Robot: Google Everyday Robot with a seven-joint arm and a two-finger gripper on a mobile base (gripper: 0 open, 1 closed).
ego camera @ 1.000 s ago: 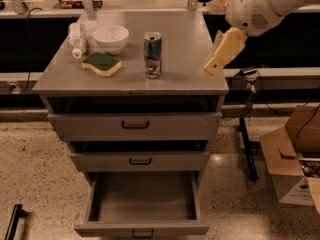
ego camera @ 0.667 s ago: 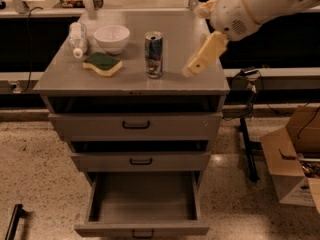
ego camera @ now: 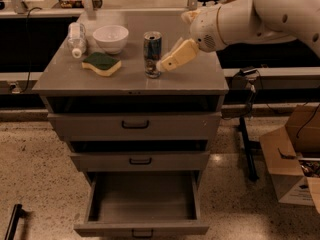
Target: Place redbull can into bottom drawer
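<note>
Gripper is hanging low over the right half of the grey metal cabinet top, a tan, smooth, wedge-shaped part on the end of a rounded white arm that is coming in from the upper right. Its tip is sitting right at the right side of the redbull can, touching or nearly touching; can't tell which, and can't tell whether the gripper is released or clenched. The can is standing upright on the cabinet top immediately left of the gripper: slim cylinder, shiny silver-and-blue skin, silver lid. Further left of the gripper, a flat sponge is lying with its yellow foam body down and its rough green scouring face up. Beyond that, behind and left of the gripper, a round white bowl with a glossy finish is sitting upright, and a clear plastic bottle is lying on its side just beside the bowl. Well below the gripper, the bottom drawer is standing pulled out, a wide shallow grey metal tray with a small dark handle on its front panel and a bare matte floor inside. The two drawers above it, top drawer and middle drawer, are showing flat grey fronts with the same dark handles. Far below and right of the gripper, a cardboard box is sitting open on the speckled floor.
</note>
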